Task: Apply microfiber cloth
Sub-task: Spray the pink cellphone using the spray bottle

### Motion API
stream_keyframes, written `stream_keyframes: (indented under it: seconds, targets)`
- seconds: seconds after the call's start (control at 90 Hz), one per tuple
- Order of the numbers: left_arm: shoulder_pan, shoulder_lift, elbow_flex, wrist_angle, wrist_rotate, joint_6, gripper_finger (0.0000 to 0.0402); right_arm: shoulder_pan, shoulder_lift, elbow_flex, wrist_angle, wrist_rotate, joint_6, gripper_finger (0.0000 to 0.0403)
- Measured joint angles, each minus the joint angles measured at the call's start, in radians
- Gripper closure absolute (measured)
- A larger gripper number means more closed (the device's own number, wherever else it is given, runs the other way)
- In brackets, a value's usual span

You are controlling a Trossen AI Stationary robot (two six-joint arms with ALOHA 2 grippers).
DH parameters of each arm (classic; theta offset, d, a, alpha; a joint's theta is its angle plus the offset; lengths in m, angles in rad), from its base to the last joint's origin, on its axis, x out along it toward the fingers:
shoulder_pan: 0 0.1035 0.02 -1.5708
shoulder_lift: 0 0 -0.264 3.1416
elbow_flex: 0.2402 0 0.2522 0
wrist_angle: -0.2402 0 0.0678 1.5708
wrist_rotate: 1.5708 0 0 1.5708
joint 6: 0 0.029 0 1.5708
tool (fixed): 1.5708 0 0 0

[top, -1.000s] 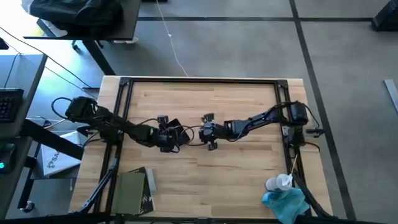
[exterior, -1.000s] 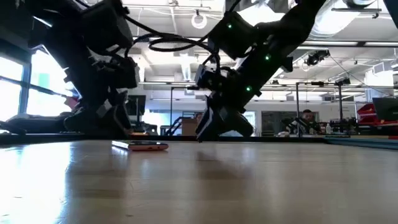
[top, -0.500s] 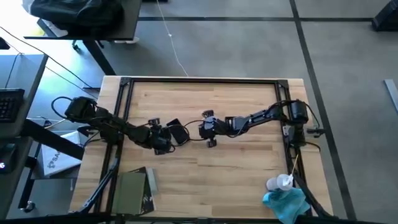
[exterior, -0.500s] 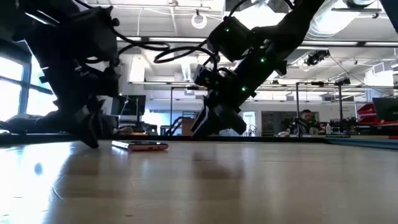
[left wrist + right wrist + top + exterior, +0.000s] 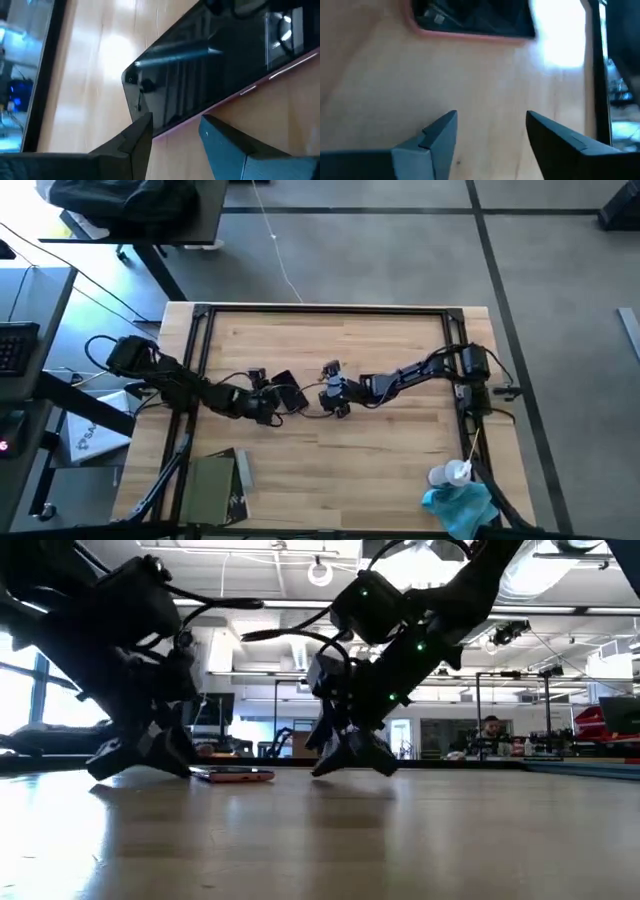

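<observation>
Phone (image 5: 285, 391) w/ pink edge lies mid-bench (image 5: 380, 450), between both end effectors.
Left end effector (image 5: 262, 404) & right end effector (image 5: 334, 393) low by it, fingers apart, holding nothing. Microfiber cloth (image 5: 459, 507) well apart at near right corner, beside white bottle (image 5: 449, 473). Dark green box (image 5: 211, 487) near left edge.

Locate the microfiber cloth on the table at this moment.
In the high view, the microfiber cloth lies bunched at the table's near right corner, right beside the small white bottle, far from both grippers working at the centre.
</observation>
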State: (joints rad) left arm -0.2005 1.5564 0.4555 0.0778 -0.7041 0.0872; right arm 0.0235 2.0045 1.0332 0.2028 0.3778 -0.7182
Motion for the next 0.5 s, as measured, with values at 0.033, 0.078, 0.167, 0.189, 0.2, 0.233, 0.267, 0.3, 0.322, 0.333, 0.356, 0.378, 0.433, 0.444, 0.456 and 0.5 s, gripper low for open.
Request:
stream_keyframes:
  seconds: [0.033,0.078,0.167,0.189,0.2,0.233,0.267,0.3,0.322,0.333,0.356,0.378,0.433,0.444,0.456,0.5]
  targets:
    - [0.008,0.011,0.003,0.039,0.016,0.026,0.0255,0.007,0.001,0.0,0.002,0.002,-0.013,0.0183]
    - [0.014,0.026,0.014,0.057,0.026,0.053,0.0255,0.018,0.001,0.0,0.001,0.015,-0.02,0.0182]
    - [0.002,0.033,0.072,-0.007,-0.035,0.082,0.0255,0.041,0.001,0.0,-0.001,0.054,-0.013,0.0181]
    - [-0.007,0.025,0.091,-0.038,-0.056,0.09,0.0255,0.045,0.001,0.0,-0.003,0.067,-0.011,0.0181]
    - [-0.012,0.02,0.103,-0.053,-0.066,0.095,0.0255,0.047,0.001,0.0,-0.003,0.074,-0.009,0.0181]
    - [-0.027,0.003,0.139,-0.098,-0.091,0.106,0.0255,0.053,0.001,0.0,-0.004,0.092,-0.007,0.0181]
    - [-0.041,-0.014,0.174,-0.145,-0.101,0.11,0.0255,0.058,0.001,0.0,-0.003,0.102,-0.007,0.0181]
    - [-0.054,-0.031,0.2,-0.203,-0.099,0.108,0.0255,0.061,0.001,0.0,-0.005,0.102,-0.007,0.0181]
    - [-0.062,-0.041,0.212,-0.248,-0.09,0.098,0.0255,0.062,0.001,0.0,-0.005,0.101,-0.007,0.0181]
    - [-0.066,-0.046,0.217,-0.272,-0.084,0.091,0.0255,0.063,0.001,0.0,-0.005,0.1,-0.005,0.0181]
    - [-0.072,-0.053,0.224,-0.322,-0.071,0.074,0.0255,0.063,0.001,0.0,-0.005,0.096,-0.001,0.0181]
    - [-0.076,-0.059,0.226,-0.372,-0.055,0.051,0.0255,0.061,0.0,0.0,-0.005,0.091,0.005,0.0181]
    - [-0.083,-0.07,0.225,-0.479,-0.026,-0.028,0.0255,0.054,0.0,0.0,-0.004,0.082,0.017,0.0181]
    - [-0.083,-0.07,0.224,-0.496,-0.024,-0.046,0.0255,0.052,0.0,0.0,-0.004,0.081,0.02,0.0181]
    - [-0.084,-0.071,0.221,-0.511,-0.023,-0.064,0.0255,0.05,0.0,0.0,-0.003,0.08,0.022,0.0181]
    - [-0.081,-0.07,0.2,-0.53,-0.021,-0.123,0.0255,0.04,0.0,0.0,0.0,0.068,0.029,0.0181]
